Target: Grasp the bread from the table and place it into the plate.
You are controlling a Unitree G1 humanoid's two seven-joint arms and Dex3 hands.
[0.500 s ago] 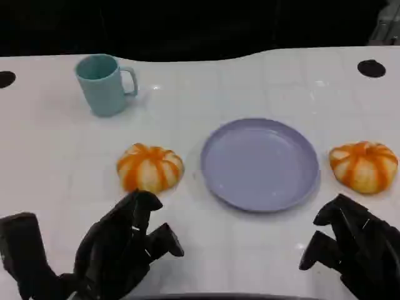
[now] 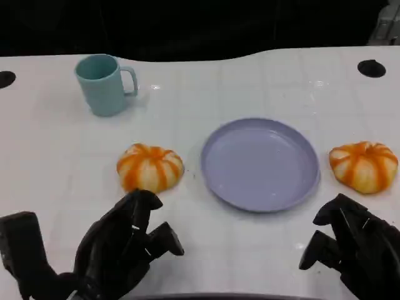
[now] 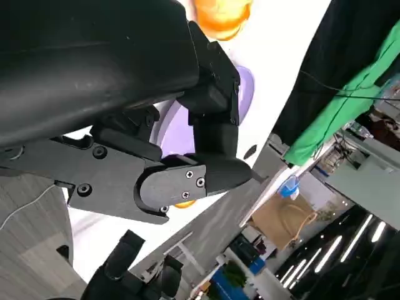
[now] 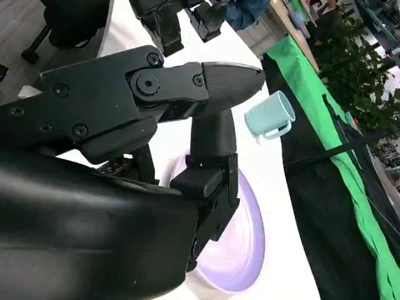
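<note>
Nothing is shifting much between the earlier head picture and this one: both hands are holding almost the same places at the near edge of the white counter (image 2: 250, 75), and the left forearm's dark block at the lower left is sitting only a shade lower. That suggests the reach for the bread is not yet under way, and the task is standing at its very start.

From the head camera, the black many-fingered left hand (image 2: 122, 247) is hovering with its fingers loosely curled and apart, gripping nothing, just short of the round orange-and-cream striped bread roll on the left (image 2: 150, 167). The black right hand (image 2: 350, 247) is likewise empty, fingers partly bent and separated, near a second striped roll on the right (image 2: 364, 165), not touching it.

Between the two rolls the round lilac plastic plate (image 2: 259, 164) is lying flat and bare. Each roll is resting on the counter just beside the plate's rim, apart from it. Both rolls are looking domed, glossy, pumpkin-like, probably light and slightly yielding, so a gentle enclosing grip seems wise.

Further back, a teal ceramic mug (image 2: 103, 83) is standing upright, well clear.
</note>
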